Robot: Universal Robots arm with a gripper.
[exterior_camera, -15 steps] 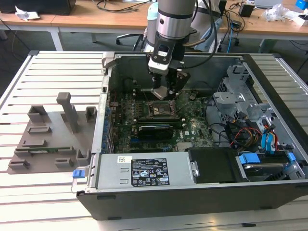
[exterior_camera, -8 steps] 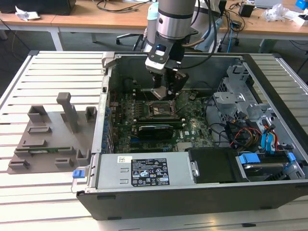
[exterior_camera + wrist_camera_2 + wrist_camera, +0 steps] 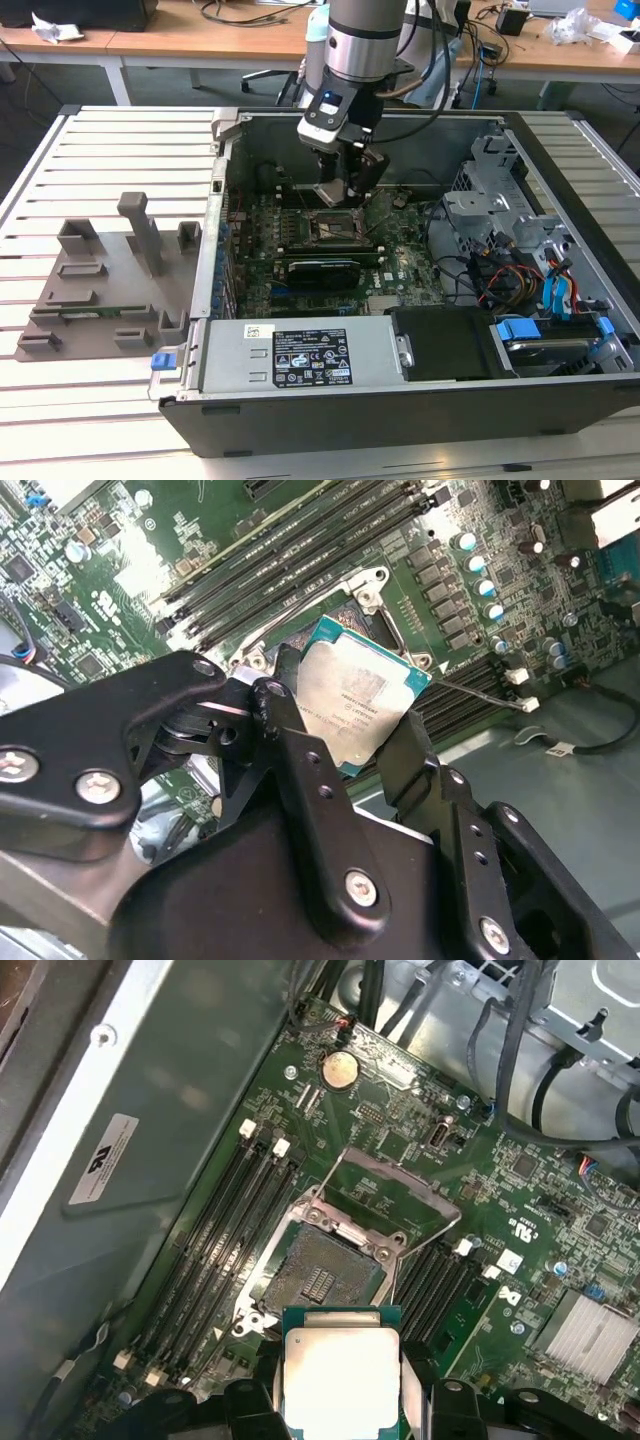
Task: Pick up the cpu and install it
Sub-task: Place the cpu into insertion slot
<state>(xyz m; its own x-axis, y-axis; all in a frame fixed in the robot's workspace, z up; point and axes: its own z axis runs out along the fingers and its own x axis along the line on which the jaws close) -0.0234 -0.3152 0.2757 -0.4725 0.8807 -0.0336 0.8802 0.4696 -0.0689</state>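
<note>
The cpu is clamped by opposite edges between the two fingers of the gripper. It is held above the open socket of the motherboard.

None of the print can be read with certainty. Faint dark lines of etched text cross the metal top of the cpu, which is clamped in the gripper. Off to the gripper's side, a white sticker with a dark logo mark sits on the grey case wall. Well apart from the gripper, a white label of small black print and symbols lies on the power supply cover.
</note>
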